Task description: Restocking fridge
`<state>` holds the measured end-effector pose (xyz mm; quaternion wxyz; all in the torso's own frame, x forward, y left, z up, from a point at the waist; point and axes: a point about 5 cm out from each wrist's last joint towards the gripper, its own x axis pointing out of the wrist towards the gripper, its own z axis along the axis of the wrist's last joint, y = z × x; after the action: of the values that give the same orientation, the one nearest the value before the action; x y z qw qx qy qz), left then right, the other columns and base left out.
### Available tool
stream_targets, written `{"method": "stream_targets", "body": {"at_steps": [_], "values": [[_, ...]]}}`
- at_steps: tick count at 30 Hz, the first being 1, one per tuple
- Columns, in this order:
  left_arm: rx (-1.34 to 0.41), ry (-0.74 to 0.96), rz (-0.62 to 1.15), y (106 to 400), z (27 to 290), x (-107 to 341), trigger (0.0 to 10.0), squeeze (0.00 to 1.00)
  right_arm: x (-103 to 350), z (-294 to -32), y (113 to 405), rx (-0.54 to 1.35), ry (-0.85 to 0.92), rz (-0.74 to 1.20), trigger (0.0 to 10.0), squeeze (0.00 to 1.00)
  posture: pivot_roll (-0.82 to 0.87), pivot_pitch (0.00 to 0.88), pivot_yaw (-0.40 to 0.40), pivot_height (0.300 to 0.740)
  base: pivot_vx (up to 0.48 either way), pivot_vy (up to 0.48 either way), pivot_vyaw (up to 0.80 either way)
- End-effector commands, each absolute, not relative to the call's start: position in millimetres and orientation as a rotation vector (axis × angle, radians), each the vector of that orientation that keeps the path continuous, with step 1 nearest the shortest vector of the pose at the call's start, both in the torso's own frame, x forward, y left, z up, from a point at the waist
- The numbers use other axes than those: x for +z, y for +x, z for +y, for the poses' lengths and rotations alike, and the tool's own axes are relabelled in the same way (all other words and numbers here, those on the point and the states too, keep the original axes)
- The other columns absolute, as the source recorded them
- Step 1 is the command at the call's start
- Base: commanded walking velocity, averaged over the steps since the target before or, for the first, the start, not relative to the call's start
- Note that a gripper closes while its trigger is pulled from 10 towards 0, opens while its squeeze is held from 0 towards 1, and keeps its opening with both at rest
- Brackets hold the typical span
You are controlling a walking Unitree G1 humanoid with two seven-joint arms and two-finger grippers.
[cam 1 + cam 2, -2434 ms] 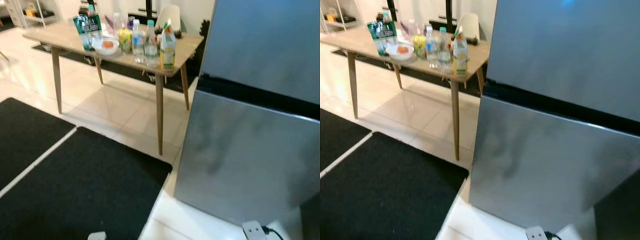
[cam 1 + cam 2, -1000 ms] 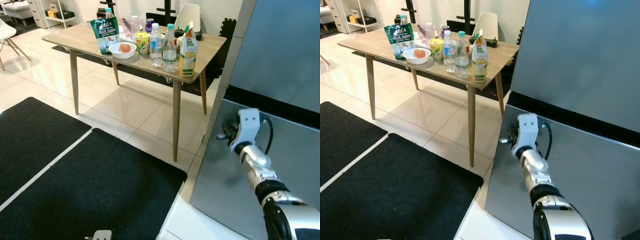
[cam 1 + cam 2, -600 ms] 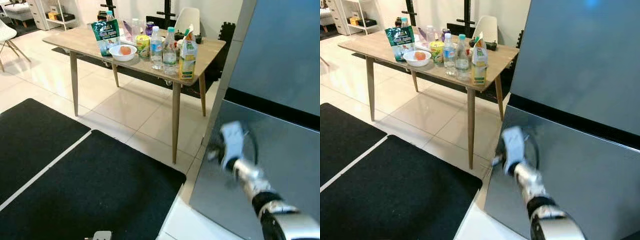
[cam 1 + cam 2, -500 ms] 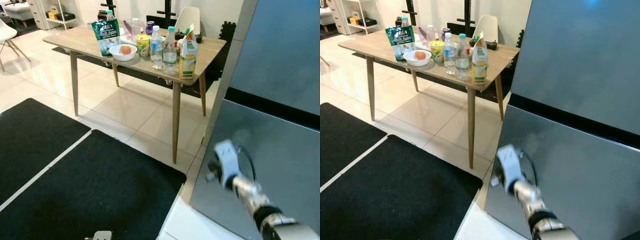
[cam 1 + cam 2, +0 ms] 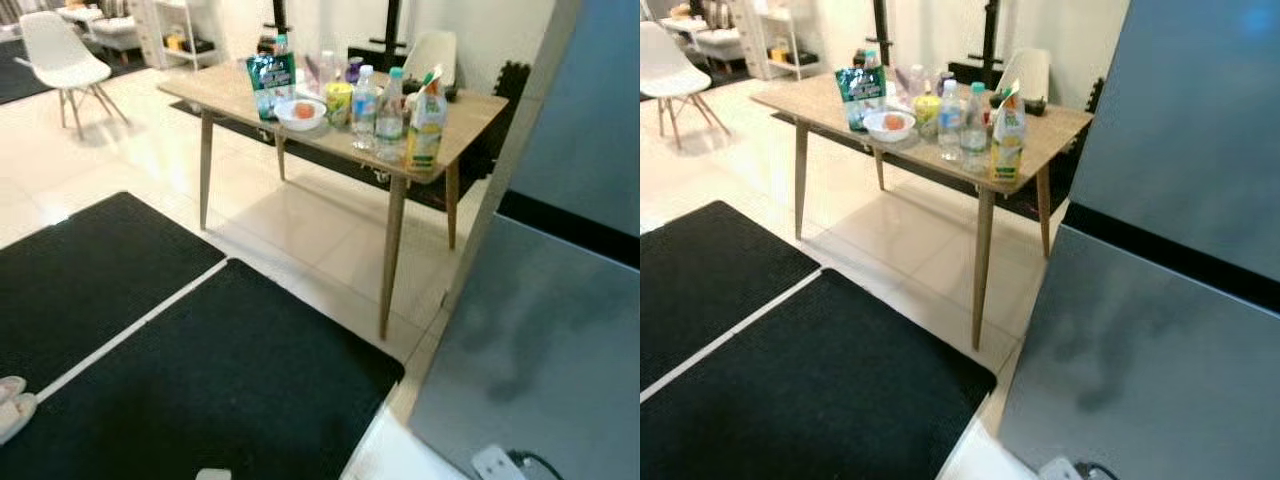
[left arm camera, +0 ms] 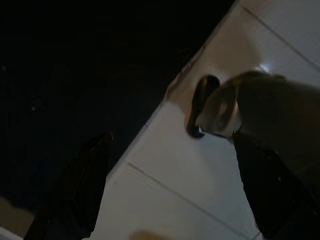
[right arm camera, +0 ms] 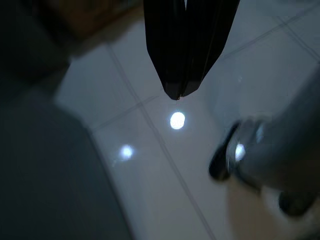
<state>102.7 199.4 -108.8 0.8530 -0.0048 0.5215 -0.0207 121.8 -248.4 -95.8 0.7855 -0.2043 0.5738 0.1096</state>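
Here, both arms hang low over the floor, beside a closed fridge [image 5: 560, 330].

The left gripper [image 6: 170, 175] points down, fingers spread apart; the right gripper [image 7: 180, 75] points down, fingers pressed together, both empty. The tall grey fridge stands upright on the right. Left of it, one wooden table [image 5: 470, 115] carries two water bottles [image 5: 365, 95], one juice carton [image 5: 426, 130], one bowl [image 5: 300, 113].

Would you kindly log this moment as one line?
fridge: tall grey fridge shut | stock: groceries on light wooden table | left gripper: open, idle | right gripper: shut, idle
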Motion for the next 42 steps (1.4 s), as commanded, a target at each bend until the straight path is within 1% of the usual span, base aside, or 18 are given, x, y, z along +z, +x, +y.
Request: {"method": "stream_targets", "body": {"at_steps": [1,5,13,20,42], "values": [[-0.054,-0.009,1.101,105,197,-109,10.0,0.0,-96,-253,118,0.213,-0.448,1.254,10.0,0.0,-0.06,0.028,-0.034,0.74,0.0,0.0,0.0],[-0.049,-0.027,1.106,104,197,-109,10.0,0.0,-98,-251,113,0.218,-0.446,1.268,10.0,0.0,-0.06,0.027,-0.033,0.74,0.0,0.0,0.0],[-0.04,-0.04,1.113,104,197,-109,10.0,0.0,-96,-246,122,0.22,-0.446,1.243,10.0,0.0,-0.06,0.026,-0.031,0.74,0.0,0.0,0.0],[-0.025,-0.034,1.136,101,199,-110,10.0,0.0,-96,-246,123,0.22,-0.446,1.243,10.0,0.0,-0.06,0.024,-0.032,0.74,0.0,0.0,0.0],[-0.058,0.011,1.138,105,194,-110,10.0,0.0,-96,-251,121,0.194,-0.449,1.258,10.0,0.0,-0.08,0.018,-0.035,0.74,-0.285,0.0,0.0]]}}
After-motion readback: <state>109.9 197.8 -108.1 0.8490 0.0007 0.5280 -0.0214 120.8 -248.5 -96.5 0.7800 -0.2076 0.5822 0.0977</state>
